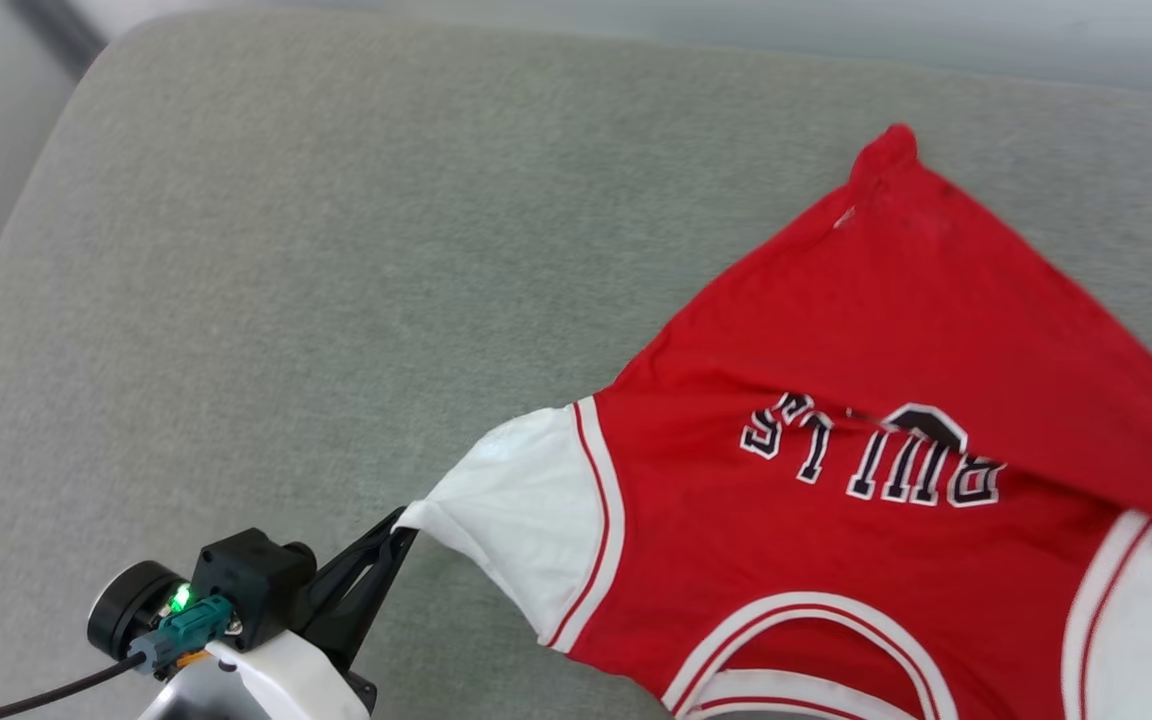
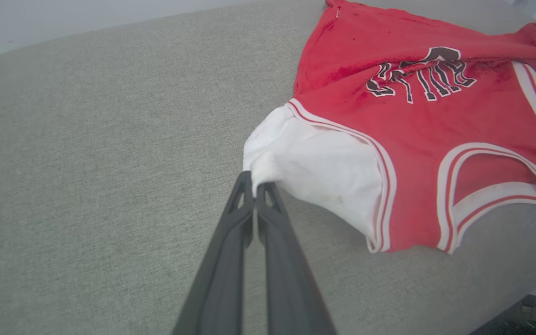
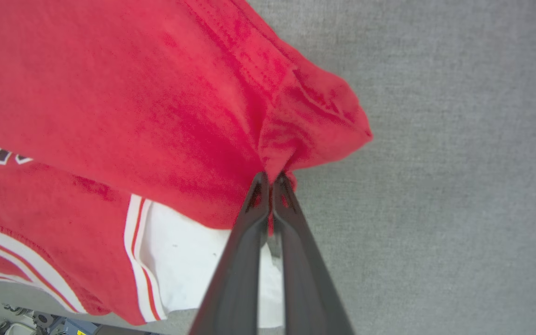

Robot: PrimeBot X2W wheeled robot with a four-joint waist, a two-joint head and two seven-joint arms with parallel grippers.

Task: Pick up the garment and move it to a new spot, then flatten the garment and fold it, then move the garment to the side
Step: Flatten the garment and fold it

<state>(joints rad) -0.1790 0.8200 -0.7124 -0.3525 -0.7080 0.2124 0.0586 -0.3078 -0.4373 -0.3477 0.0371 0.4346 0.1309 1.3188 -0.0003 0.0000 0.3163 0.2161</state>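
The red shirt (image 1: 836, 330) lies on the right half of the grey cushion (image 1: 286, 250), collar (image 1: 806, 620) near the robot and hem at the far side, its black print upside down from where the robot stands. It is not flat: a red flap is folded over its right side and covers part of the white sleeve there.

The left gripper (image 1: 401, 527) is pinched shut on the very tip of the white left sleeve (image 1: 516, 500), which rises off the cushion to meet it. The right gripper (image 3: 270, 179) is closed tight on a bunched corner of red cloth at the right edge.

I see 3 ways this could go wrong:

1. The left hold is thin, only a bit of sleeve edge, so a firm pull may let it slip out.
2. The right jaws may have caught more than 1 layer. Lifting would then carry the fold along instead of opening it.
3. If the 2 arms pull unevenly, the shirt is likely to twist or drag across the cushion, and the collar already sits close to the near edge.
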